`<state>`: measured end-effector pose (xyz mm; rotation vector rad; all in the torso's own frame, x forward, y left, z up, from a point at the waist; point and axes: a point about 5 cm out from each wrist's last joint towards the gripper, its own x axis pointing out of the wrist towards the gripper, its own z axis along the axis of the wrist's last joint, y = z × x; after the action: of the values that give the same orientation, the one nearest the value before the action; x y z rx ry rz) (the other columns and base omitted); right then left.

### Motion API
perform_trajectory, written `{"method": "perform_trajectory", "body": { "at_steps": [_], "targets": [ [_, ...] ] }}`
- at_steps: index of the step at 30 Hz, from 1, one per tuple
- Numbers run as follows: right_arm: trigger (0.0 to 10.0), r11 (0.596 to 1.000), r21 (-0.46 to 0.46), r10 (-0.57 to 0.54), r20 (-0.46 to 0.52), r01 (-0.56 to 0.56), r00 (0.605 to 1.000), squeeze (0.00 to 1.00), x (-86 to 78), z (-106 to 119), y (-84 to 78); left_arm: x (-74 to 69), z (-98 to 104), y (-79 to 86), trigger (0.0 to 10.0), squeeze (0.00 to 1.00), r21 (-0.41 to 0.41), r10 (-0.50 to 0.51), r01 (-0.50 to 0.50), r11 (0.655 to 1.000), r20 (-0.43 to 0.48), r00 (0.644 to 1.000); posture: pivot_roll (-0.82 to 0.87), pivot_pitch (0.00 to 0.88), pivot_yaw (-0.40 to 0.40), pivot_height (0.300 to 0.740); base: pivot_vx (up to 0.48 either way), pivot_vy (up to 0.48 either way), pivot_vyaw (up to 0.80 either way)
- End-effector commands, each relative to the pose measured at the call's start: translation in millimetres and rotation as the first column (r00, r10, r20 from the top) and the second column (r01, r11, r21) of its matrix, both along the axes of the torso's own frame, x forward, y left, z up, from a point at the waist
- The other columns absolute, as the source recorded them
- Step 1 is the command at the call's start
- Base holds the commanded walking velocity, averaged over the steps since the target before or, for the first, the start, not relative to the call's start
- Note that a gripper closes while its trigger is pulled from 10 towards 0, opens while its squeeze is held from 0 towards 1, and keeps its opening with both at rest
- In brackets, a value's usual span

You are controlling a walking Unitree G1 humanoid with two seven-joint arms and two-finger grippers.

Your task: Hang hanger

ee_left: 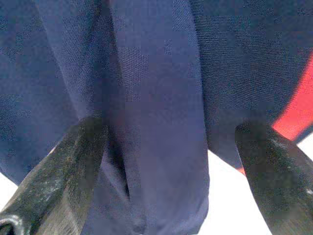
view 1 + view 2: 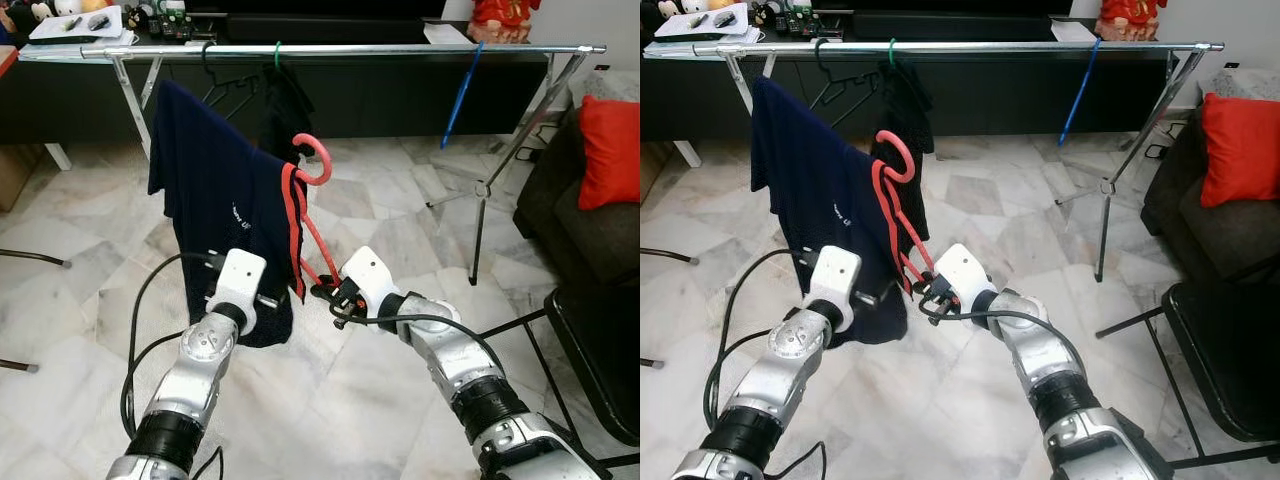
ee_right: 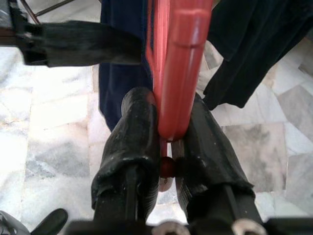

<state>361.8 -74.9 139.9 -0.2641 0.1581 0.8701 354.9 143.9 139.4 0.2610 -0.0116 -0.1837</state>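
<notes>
A red hanger (image 2: 318, 160) carries a navy shirt (image 2: 215, 190) with red trim and is held tilted in the air below the silver clothes rail (image 2: 350, 48). My right gripper (image 2: 325, 292) is shut on the hanger's lower end; in the right wrist view the red bar (image 3: 178, 63) is pinched between the two black fingers (image 3: 134, 127). My left gripper (image 2: 275, 300) is at the shirt's lower part. Its fingers stand wide apart, and navy cloth (image 1: 156, 98) hangs between them.
On the rail hang a black hanger (image 2: 225, 90), a dark garment on a green hook (image 2: 285, 105) and a blue hanger (image 2: 460, 95). The rack's legs (image 2: 480, 200) stand on marble floor. A black chair (image 2: 600, 340) and a sofa with a red cushion (image 2: 610, 150) are at right.
</notes>
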Motion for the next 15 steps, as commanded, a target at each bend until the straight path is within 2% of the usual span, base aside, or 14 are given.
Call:
{"method": "perform_trajectory", "body": {
  "at_steps": [1,7,15],
  "targets": [
    [0.0,0.999,0.034,0.019,0.029,-0.02,0.999,0.0,-1.4,9.2,1.9,1.6,-4.4,2.6,10.0,0.0,0.011,0.04,-0.04,0.999,-0.013,0.999,0.01,0.178,-0.098,0.74,0.0,0.0,0.0],
    [0.0,0.998,0.045,0.038,0.035,-0.039,0.999,0.0,-3.2,15.0,2.9,5.9,-4.3,6.2,10.0,0.0,0.01,0.086,-0.085,0.996,-0.009,0.996,0.0,0.179,-0.102,0.74,0.0,0.0,0.0],
    [0.0,0.995,0.05,0.079,0.043,-0.081,0.996,0.0,-8.9,20.8,4.5,12.7,-4.2,6.0,10.0,0.0,-0.066,0.077,-0.079,0.995,-0.027,0.997,-0.01,0.178,-0.105,0.74,0.0,0.0,0.0]
  ]
}}
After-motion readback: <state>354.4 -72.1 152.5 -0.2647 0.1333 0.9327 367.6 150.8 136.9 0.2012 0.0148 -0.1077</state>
